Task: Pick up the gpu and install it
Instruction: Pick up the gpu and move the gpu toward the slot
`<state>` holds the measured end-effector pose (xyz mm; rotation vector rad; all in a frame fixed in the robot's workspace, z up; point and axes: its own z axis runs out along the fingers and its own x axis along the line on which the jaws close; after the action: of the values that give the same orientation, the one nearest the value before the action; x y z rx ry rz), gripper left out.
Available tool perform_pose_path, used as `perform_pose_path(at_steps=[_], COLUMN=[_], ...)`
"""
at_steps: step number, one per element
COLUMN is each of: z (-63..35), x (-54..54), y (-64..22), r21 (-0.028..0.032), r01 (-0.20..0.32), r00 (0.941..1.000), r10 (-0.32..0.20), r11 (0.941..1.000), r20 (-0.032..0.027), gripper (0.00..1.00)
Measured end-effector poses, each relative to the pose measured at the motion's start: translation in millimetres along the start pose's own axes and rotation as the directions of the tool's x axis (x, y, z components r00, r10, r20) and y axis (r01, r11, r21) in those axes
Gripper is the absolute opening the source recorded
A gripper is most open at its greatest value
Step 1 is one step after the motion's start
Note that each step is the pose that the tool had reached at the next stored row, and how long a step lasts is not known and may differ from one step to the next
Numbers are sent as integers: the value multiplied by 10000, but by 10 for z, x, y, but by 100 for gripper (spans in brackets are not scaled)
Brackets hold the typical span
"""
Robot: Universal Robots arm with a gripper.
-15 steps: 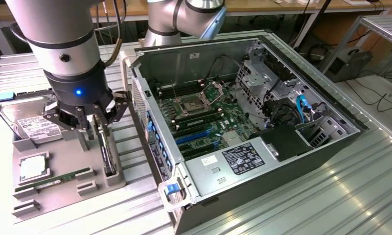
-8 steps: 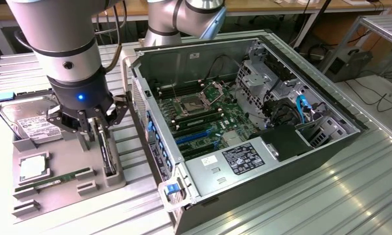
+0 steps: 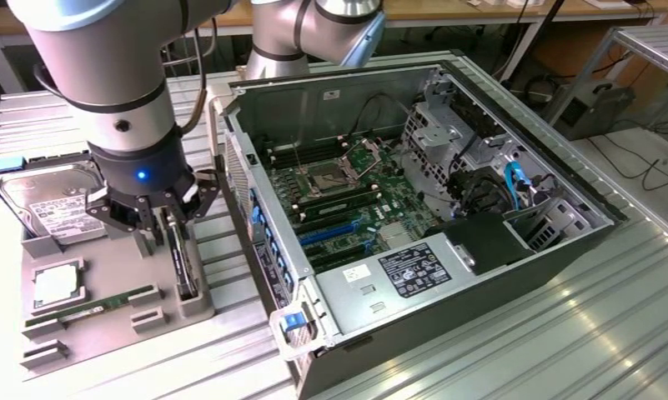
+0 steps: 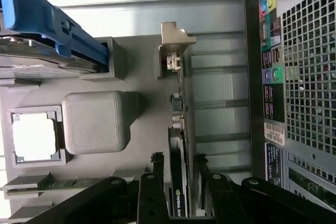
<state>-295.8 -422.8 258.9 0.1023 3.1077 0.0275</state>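
The gpu (image 3: 181, 254) stands on edge as a thin dark slab in a slot of the grey holder tray (image 3: 111, 321), at the exterior view's left. My gripper (image 3: 167, 221) hangs straight over it, lowered onto its upper end. In the wrist view the gpu (image 4: 178, 140) runs between my two black fingers (image 4: 157, 182). One finger sits on each side with a small gap to the card, so the gripper (image 4: 179, 179) is open and straddles it. The card's silver bracket end (image 4: 170, 59) rests in the tray's far clip.
The open computer case (image 3: 423, 208) lies beside the tray, its motherboard (image 3: 345, 200) facing up. On the tray are a hard drive (image 3: 56, 204) in a blue caddy (image 4: 52, 30), a CPU (image 3: 57, 283) and a RAM stick (image 3: 94, 304). The case's rear panel (image 4: 294, 77) is close alongside.
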Motion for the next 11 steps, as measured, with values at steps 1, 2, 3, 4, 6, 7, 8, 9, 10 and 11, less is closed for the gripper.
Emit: perform_pose_path(at_steps=[1, 2, 3, 4, 6, 7, 8, 9, 10, 11], z=[12, 28, 40, 51, 66, 76, 86, 96, 107, 117], x=[1, 2, 3, 3, 4, 5, 7, 8, 10, 13], y=[0, 0, 0, 0, -1, -1, -1, -1, -2, -3], r21=[-2, -9, -22, -38, -95, -123, -143, -156, -165, -168], r01=[0, -1, -3, -4, -5, -6, -7, -7, -6, -3], r00=[10000, 10000, 10000, 10000, 10000, 10000, 10000, 10000, 10000, 10000], r10=[0, 1, 3, 4, 4, 6, 7, 7, 6, 3], r11=[10000, 10000, 10000, 10000, 10000, 9999, 9999, 9999, 9999, 9999], r20=[-1, 0, -2, -2, -8, -8, -8, -6, -3, 1], gripper=[36, 36, 36, 36, 36, 36, 36, 36, 36, 36])
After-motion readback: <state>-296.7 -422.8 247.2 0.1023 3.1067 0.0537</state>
